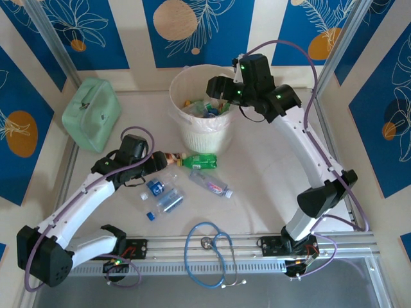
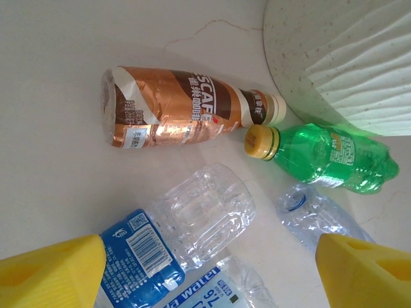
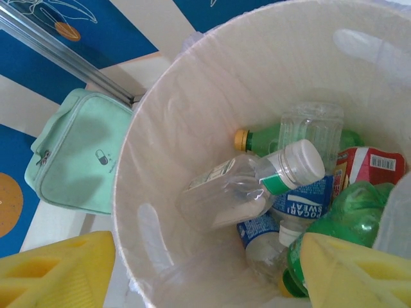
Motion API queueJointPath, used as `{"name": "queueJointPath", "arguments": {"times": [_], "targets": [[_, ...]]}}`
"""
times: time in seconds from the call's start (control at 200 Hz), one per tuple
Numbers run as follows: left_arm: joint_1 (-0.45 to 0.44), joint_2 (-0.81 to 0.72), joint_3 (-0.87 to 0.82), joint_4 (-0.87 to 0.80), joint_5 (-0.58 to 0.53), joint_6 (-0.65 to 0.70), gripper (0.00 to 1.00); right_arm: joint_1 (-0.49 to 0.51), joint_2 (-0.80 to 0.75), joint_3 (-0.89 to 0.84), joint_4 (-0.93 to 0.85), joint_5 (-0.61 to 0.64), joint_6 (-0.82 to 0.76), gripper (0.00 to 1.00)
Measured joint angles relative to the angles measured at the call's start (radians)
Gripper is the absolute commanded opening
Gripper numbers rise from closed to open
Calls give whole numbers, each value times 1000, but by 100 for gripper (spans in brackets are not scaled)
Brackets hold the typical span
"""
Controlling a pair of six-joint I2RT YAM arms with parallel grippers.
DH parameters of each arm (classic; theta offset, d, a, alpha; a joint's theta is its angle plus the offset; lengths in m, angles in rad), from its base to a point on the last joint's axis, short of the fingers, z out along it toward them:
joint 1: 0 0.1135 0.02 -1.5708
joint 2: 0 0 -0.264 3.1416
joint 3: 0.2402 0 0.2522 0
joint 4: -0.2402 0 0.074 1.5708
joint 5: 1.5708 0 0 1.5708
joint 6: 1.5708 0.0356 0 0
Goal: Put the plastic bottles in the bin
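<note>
Lying flat, green bottle (image 2: 327,157), cap toward coffee bottle (image 2: 173,106).

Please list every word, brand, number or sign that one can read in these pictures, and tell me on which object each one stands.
"SCAFE", start hidden: brown coffee bottle; its Chinese print is too small.
"water", "76": blue label on clear bottle.
"CARI SWEAT", partly covered: blue-labelled bottle in the bin.
Pill symbol: mint-green case.
Label of the green bottle, barcodes: unreadable.
</note>
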State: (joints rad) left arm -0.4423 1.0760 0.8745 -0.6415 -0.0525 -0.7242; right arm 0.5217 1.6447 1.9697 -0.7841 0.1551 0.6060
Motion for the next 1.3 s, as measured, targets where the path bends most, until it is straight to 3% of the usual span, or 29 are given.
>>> {"name": "queueJointPath", "arguments": {"times": [0.56,0.805,0.935,1.301], "targets": [[8,45,7,-5,7,-6,89,243,-569,-538,50,158,3,77],[44,72,1,60,26,-92,91,298,-693,-791,13,220,76,77],[63,99,2,73,26,-113,86,303,-742,-863,-8,234,117,76],[64,55,-12,8,61,-28,82,304,-809,-953,-24,246,184,76]]}}
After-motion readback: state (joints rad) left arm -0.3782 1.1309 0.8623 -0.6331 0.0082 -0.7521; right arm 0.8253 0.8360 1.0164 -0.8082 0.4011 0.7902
